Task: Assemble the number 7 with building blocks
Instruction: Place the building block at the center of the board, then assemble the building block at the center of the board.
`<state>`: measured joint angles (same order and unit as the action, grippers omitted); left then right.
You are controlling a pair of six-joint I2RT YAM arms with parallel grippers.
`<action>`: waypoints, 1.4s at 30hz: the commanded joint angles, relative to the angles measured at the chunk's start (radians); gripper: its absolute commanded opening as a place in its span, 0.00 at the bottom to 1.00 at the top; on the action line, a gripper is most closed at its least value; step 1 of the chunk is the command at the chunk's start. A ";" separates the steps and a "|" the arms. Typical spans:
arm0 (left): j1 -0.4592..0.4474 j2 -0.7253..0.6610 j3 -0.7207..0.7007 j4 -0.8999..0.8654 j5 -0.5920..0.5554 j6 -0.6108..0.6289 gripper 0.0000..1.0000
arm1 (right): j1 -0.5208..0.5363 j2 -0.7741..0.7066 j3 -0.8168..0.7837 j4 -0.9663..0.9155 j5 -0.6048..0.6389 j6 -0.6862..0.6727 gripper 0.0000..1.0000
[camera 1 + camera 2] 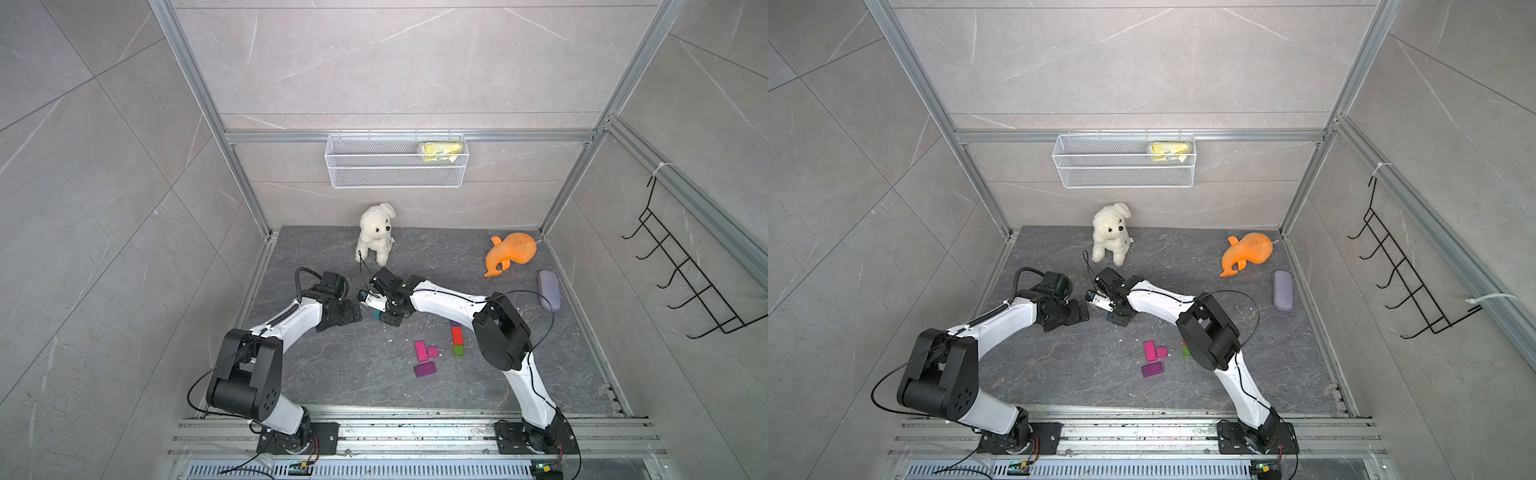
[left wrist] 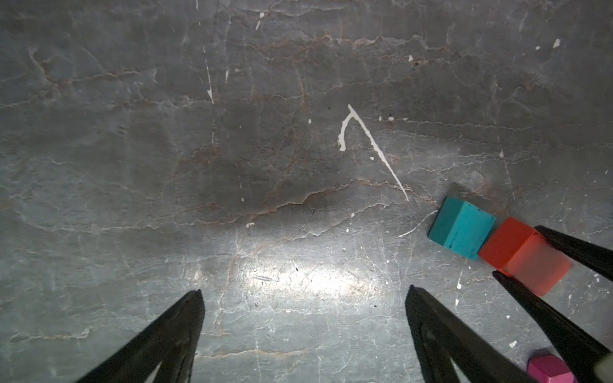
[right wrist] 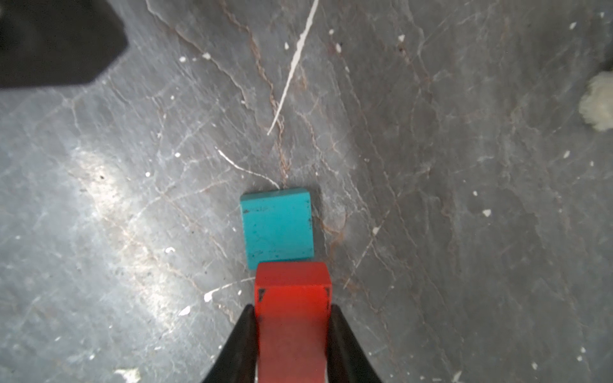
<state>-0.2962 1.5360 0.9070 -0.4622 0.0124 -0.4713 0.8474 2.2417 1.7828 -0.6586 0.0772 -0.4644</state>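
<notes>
While right fingers (image 3: 238, 341) pinch a red block (image 3: 292, 295) just beside the teal block (image 3: 277, 228), left fingers (image 2: 172, 331) hang spread, empty. Assembly seems under way; a magenta block (image 1: 420, 350) and a purple block (image 1: 424, 369) lie unplaced.

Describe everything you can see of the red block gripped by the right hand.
The red block is a small oblong with flat faces and squared edges, matt like painted wood, with dark scuffs at two corners. The right hand is shut on it, gripping its two long sides, and its far end protrudes beyond the grip. That end meets the near edge of the teal block, roughly in line. Whether it rests on the tabletop or hangs just above is unclear.
</notes>
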 commanded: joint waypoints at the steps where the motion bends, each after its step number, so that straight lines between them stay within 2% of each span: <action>1: 0.006 0.010 0.038 0.021 0.032 0.010 0.98 | 0.002 0.037 0.024 -0.041 -0.019 -0.014 0.28; 4: 0.008 0.013 0.037 0.023 0.032 0.011 0.98 | -0.001 0.036 0.019 -0.038 -0.004 -0.010 0.37; 6: 0.009 0.016 0.038 0.025 0.034 0.009 0.98 | -0.003 0.026 0.015 -0.029 0.003 0.004 0.51; 7: 0.008 0.015 0.036 0.025 0.035 0.009 0.98 | -0.005 0.016 0.013 -0.022 0.001 0.015 0.54; 15: 0.014 -0.035 0.024 0.017 0.004 0.013 0.97 | -0.013 -0.162 -0.112 0.112 -0.039 0.147 0.73; 20: 0.016 -0.030 0.039 0.035 0.028 0.031 0.91 | -0.056 -0.299 -0.233 0.209 -0.020 0.369 0.81; 22: 0.017 -0.003 0.059 0.048 0.060 0.042 0.85 | -0.082 -0.349 -0.288 0.242 -0.018 0.473 0.81; 23: 0.017 0.013 0.070 0.059 0.084 0.051 0.78 | -0.101 -0.375 -0.323 0.269 -0.024 0.540 0.80; 25: 0.017 0.044 0.092 0.082 0.138 0.077 0.65 | -0.137 -0.412 -0.378 0.300 -0.072 0.641 0.75; 27: 0.017 0.076 0.114 0.111 0.198 0.103 0.52 | -0.171 -0.430 -0.412 0.308 -0.138 0.740 0.65; 28: 0.018 0.087 0.121 0.121 0.222 0.113 0.48 | -0.182 -0.434 -0.427 0.313 -0.164 0.775 0.62; 33: 0.020 0.159 0.133 0.182 0.307 0.128 0.42 | -0.202 -0.439 -0.523 0.395 -0.277 0.921 0.56; 38: 0.020 0.215 0.135 0.225 0.368 0.113 0.33 | -0.205 -0.393 -0.549 0.444 -0.335 1.017 0.49; 42: 0.023 0.229 0.125 0.246 0.380 0.093 0.30 | -0.203 -0.359 -0.568 0.485 -0.364 1.076 0.45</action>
<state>-0.2806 1.7645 1.0161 -0.2584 0.3370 -0.3737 0.6411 1.8435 1.2392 -0.2276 -0.2352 0.5236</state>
